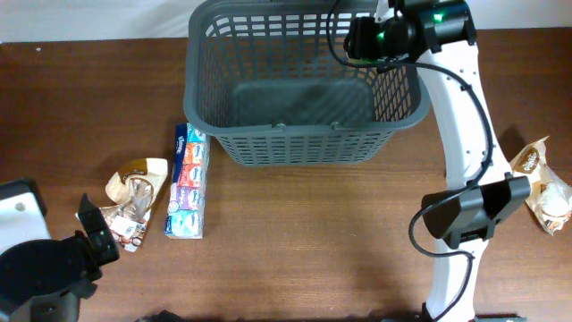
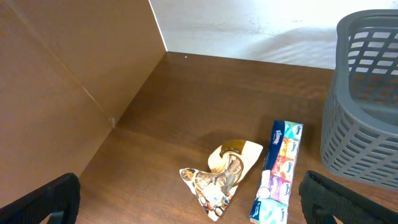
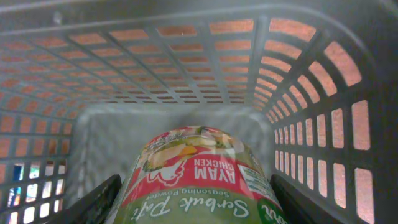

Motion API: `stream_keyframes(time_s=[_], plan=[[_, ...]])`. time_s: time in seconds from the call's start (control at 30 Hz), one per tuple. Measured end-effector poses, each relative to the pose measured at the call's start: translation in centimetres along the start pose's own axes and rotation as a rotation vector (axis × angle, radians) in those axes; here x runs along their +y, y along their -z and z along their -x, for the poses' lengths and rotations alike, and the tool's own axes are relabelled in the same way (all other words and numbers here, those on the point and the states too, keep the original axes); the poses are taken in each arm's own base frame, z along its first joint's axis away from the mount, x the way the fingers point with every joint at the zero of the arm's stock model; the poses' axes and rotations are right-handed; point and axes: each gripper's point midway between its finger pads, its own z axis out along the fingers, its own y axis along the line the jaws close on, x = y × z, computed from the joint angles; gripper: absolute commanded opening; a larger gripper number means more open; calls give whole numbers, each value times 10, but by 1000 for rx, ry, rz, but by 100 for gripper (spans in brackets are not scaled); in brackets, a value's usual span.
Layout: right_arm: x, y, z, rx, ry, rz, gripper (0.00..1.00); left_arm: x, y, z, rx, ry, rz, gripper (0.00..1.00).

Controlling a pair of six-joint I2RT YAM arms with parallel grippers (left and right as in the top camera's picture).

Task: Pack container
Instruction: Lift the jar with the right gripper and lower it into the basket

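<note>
- Dark wooden bench (image 1: 313, 241) out in front, and the container (image 1: 304, 143) sits at its far edge.
- Right claw (image 3: 198, 208) is inside the container's lattice walls, pinching a green-and-red seasoning pouch (image 3: 193, 165).
- Left claw (image 2: 186, 205) hangs spread wide, well left of the container.
- Tissue pack (image 1: 188, 182) lies just left of the container, with a crumpled packet (image 1: 134, 199) further left.

Table (image 1: 295, 259) was dark brown wood grain, lit pretty evenly, no harsh glare. Past its far edge was just a plain white surface (image 2: 249, 28), couldn't tell if wall or floor.
</note>
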Motion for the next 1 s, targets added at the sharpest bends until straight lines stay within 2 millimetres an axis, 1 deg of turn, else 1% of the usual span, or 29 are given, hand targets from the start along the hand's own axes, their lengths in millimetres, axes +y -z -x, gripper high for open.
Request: stream_keyframes(time_s=[0.2,0.37,0.5,0.6,0.7,0.8,0.93,1.0], plan=[[-7,-9,-24,103,3,-26,4,0,0,0,0,0,0,100],[-14,-29,-40,175,19,-72,4,0,0,0,0,0,0,100],[-9,-40,-48,202,53,-85,4,0,0,0,0,0,0,100],[-1,-45,-53,214,76,-79,4,0,0,0,0,0,0,100],[5,-53,-60,234,92,-78,4,0,0,0,0,0,0,99],[6,-68,-73,282,100,-85,4,0,0,0,0,0,0,100],[-1,-91,-93,353,102,-107,4,0,0,0,0,0,0,100],[-5,-97,-100,379,101,-119,11,0,0,0,0,0,0,100]])
